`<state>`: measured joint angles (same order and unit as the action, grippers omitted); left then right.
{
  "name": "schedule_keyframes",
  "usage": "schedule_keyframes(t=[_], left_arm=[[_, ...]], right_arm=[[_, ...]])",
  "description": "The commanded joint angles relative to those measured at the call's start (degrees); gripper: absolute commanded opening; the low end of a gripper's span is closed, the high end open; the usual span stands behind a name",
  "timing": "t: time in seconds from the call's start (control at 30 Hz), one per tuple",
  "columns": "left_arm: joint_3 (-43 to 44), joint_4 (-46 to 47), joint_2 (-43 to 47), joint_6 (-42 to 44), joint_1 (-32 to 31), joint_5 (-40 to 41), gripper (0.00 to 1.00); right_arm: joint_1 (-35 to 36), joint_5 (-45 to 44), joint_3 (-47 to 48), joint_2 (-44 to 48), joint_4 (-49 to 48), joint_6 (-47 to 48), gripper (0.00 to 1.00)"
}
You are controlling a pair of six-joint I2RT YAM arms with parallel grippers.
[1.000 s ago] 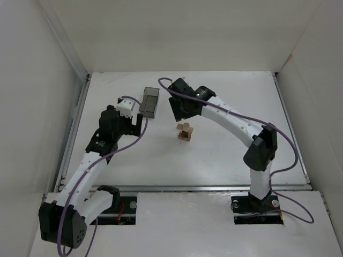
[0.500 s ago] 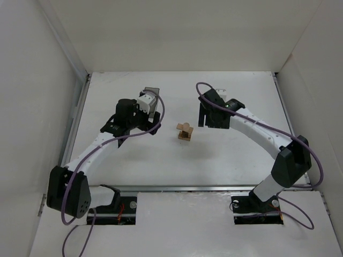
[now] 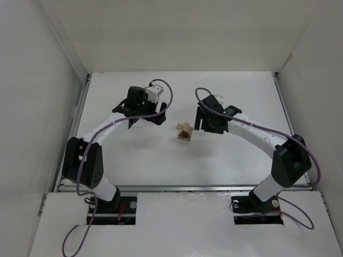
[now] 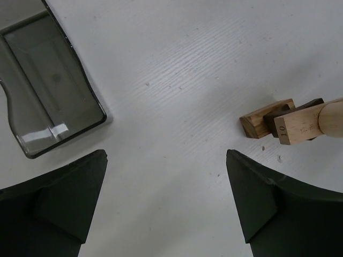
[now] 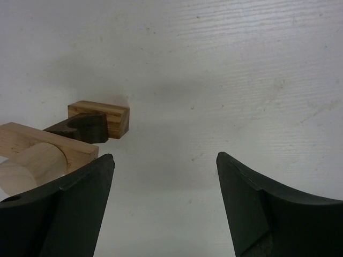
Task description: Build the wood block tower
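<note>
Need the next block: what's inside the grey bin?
Only bare floor and glare show in the grey bin; its upper-left end leaves the wrist view, and the left arm hides it from above.

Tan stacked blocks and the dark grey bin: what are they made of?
Light-tan stacked blocks: bare wood apparently, matte with visible grain; one piece is darker. Dark translucent grey rectangular bin: probably glossy plastic, see-through with a bright glare spot.

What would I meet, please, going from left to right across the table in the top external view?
left gripper, open → wood block tower, standing alone on the table → right gripper, open.
</note>
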<state>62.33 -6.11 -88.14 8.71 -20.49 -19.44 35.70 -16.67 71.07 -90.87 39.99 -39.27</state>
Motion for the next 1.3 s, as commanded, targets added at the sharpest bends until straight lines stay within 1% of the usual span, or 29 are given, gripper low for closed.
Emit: schedule_keyframes(t=[0.0, 0.1, 0.3, 0.47, 0.63, 0.97, 1.27], left_arm=[[3.0, -2.5, -1.9, 0.2, -1.7, -0.6, 0.91], [3.6, -3.1, -3.8, -0.4, -2.8, -0.6, 0.91], [3.6, -1.3, -4.3, -1.0, -5.7, 0.5, 0.91], [3.1, 0.1, -4.9, -2.2, -6.8, 1.0, 0.91], [2.5, 1.3, -5.4, -2.7, -6.8, 1.0, 0.92], [2.5, 1.3, -5.4, -2.7, -8.5, 1.0, 0.92], [2.0, 0.7, -5.4, -3.3, -8.5, 1.5, 0.92]], right_arm=[[-0.1, 0.4, -0.9, -0.2, -4.8, 0.0, 0.82], [-0.6, 1.0, -1.5, -0.7, -5.6, 0.5, 0.82], [-0.6, 2.1, -2.0, -1.2, -6.1, 0.5, 0.82], [-0.6, 2.8, -2.0, -1.9, -7.3, 0.5, 0.82], [-0.6, 2.8, -1.4, -2.6, -7.3, 0.5, 0.82], [-1.2, 1.6, -0.8, -2.6, -7.3, 1.0, 0.82], [-1.2, 2.2, -0.3, -2.6, -7.8, 1.6, 0.82]])
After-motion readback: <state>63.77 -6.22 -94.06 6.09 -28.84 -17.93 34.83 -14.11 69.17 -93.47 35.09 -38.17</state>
